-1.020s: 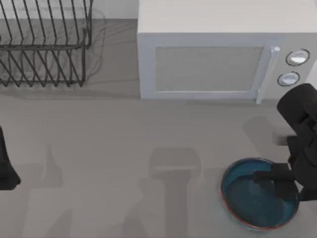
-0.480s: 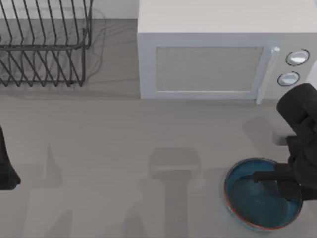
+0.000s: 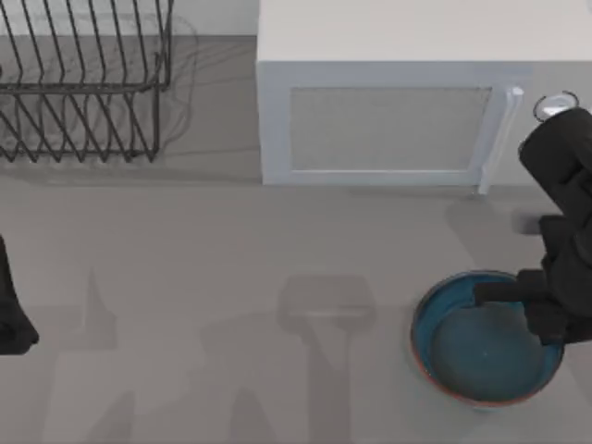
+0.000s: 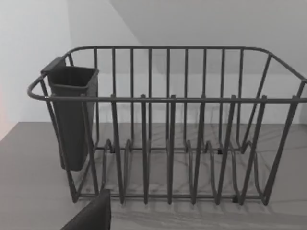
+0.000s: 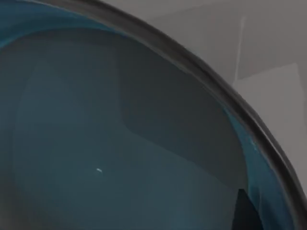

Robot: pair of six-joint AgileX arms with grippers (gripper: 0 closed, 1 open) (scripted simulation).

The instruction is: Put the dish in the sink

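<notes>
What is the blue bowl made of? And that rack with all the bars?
The dish looks like glazed ceramic: its dark blue inside is smooth and glossy, with a thin red-orange rim. It could also be plastic. The rack looks like coated metal wire: thin, dark, bent rods with a matte finish.

Left arm: parked at the left edge of the worktop, a dark link showing there in the top view.
Left end effector [image 4: 91, 215]: a dark part of it shows low in the left wrist view; finger state cannot be told.
Right arm: at the right edge of the worktop, dark links running from the far side toward the near right corner.
Right end effector [image 3: 504, 298]: near the near right corner, reaching toward the left side of the worktop from the arm body.
Right finger [image 3: 495, 294]: one dark finger lies over the dish [image 3: 476, 356] at its far right rim.
Right grip state: closed on the dish's rim.
</notes>
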